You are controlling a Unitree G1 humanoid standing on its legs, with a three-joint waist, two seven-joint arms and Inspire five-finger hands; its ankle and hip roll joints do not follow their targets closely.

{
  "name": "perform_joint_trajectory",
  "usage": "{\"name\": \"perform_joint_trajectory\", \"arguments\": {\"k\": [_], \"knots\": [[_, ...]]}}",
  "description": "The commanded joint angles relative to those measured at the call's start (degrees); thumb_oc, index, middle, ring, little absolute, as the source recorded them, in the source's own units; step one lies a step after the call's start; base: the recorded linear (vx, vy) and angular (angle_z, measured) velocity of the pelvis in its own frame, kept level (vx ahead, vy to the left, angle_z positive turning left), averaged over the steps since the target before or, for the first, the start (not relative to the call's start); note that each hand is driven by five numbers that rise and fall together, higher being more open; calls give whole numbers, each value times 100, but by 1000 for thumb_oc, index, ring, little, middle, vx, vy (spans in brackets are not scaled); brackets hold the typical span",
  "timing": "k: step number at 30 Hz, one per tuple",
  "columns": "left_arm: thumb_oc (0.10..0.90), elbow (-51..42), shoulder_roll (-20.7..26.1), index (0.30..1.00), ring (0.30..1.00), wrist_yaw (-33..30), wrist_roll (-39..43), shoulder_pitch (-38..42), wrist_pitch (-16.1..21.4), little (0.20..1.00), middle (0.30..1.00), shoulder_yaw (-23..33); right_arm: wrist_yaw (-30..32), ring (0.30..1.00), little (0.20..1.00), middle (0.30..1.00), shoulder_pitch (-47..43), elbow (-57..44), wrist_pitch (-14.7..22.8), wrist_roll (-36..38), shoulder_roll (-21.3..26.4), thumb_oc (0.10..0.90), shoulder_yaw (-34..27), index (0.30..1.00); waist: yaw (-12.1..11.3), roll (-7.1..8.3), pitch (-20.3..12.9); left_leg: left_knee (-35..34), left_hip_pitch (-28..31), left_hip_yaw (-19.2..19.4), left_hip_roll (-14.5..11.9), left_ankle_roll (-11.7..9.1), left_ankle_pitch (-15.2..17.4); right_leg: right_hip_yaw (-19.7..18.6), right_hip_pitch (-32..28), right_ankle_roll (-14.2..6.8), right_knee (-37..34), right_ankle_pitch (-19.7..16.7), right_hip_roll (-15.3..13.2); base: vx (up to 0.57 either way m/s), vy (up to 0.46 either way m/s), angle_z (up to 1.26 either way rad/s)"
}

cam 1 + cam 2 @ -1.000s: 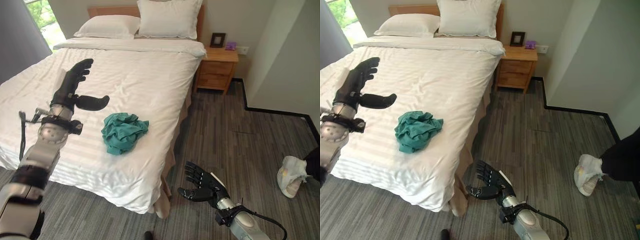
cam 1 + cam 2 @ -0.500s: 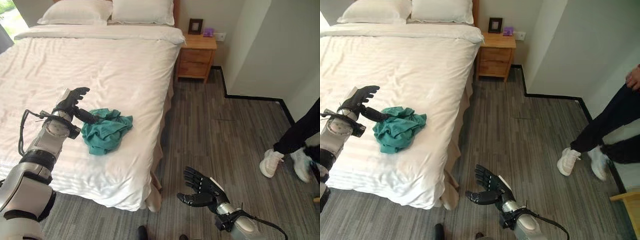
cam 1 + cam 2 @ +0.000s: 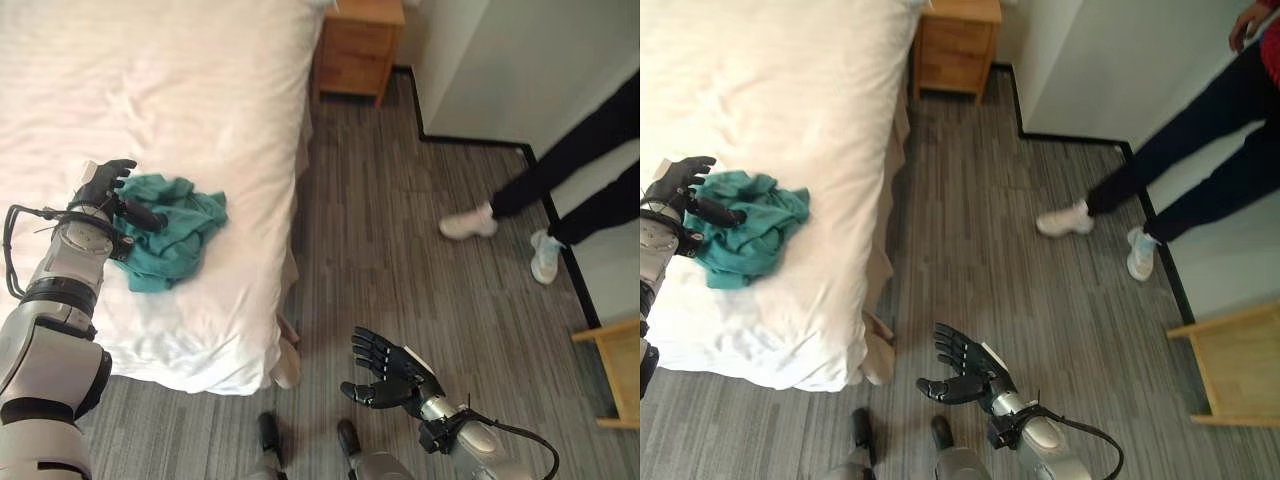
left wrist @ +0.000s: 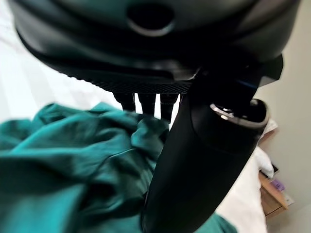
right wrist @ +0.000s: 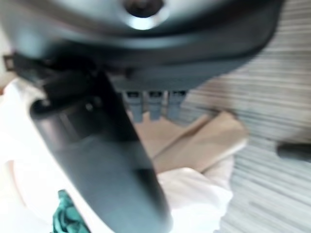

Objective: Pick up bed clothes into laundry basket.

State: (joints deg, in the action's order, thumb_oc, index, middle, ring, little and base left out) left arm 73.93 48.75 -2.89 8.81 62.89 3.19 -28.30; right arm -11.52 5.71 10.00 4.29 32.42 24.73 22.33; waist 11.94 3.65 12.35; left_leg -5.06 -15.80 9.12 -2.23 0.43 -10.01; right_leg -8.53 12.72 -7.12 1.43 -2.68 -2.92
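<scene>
**Reaching onto the teal garment at the bed's edge**

Lowering my left hand (image 3: 105,195) onto the crumpled teal cloth garment (image 3: 170,235), I have it at the garment's 9 o'clock side, on the white striped bedsheet (image 3: 180,90). The fingers arch over the far edge of the heap and the thumb lies across the top folds, pointing toward 3 o'clock. In the left wrist view the thumb (image 4: 194,170) presses into the teal fabric (image 4: 63,160) while the fingers dip behind a raised fold; the hand is open, touching the cloth, but it has not yet closed on it. The garment lies in a loose bunch near the bed's foot-side corner, close to the mattress edge, all of it on the bed.

My right hand (image 3: 385,375) hangs low at 5 o'clock over the grey wood-grain plank floor (image 3: 400,230), palm facing inward, fingers spread and relaxed, holding nothing.

At 12 o'clock stands a light wooden bedside cabinet (image 3: 358,45) against the wall. At 2 o'clock a person's dark-trousered legs (image 3: 570,160) and white shoes (image 3: 466,222) stand on the floor, well apart from the bed. A pale wooden furniture corner (image 3: 612,370) shows at 4 o'clock.
</scene>
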Motion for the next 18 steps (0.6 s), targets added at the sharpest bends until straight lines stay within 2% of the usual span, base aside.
{"name": "perform_joint_trajectory", "arguments": {"k": [1,5,7,8,14,18], "knots": [[800,61,329,900,900,-97,-266,698,73,900,900,96,-108,900,900,900,-91,-644,376,175,83,800,-132,900,-130,110,-47,6,387,-151,-47,-329,580,131,331,-343,-624,-727,-252,0,-1,-12],[800,228,171,900,900,-107,-519,405,-48,900,900,251,-76,900,900,900,-100,-656,379,236,46,800,-122,900,-157,216,92,6,215,-163,-57,-338,540,148,495,-333,-637,-742,-238,-11,-7,-1],[800,308,97,900,900,-105,-748,304,-98,900,900,258,-73,900,900,900,-63,-638,394,246,21,800,-120,900,-174,221,121,6,218,-174,-65,-343,553,169,490,-333,-633,-713,-247,0,0,0],[400,300,74,300,300,-111,-849,254,-119,300,300,268,-88,900,900,900,-37,-644,396,243,10,800,-114,900,-188,233,108,6,189,-172,-62,-349,540,174,516,-334,-638,-724,-256,0,0,0],[400,-57,57,300,300,-214,-593,217,-15,300,300,381,-200,900,900,900,13,-685,374,196,106,800,-36,900,-301,166,50,6,294,-240,-26,-343,615,266,372,-339,-631,-622,-297,7,-7,3],[400,-861,179,300,300,-371,434,240,401,300,300,604,-243,900,900,900,2,-607,382,177,186,800,-73,900,-384,5,-52,6,499,-337,27,-333,677,387,125,-330,-610,-506,-348,46,1,7]]}}
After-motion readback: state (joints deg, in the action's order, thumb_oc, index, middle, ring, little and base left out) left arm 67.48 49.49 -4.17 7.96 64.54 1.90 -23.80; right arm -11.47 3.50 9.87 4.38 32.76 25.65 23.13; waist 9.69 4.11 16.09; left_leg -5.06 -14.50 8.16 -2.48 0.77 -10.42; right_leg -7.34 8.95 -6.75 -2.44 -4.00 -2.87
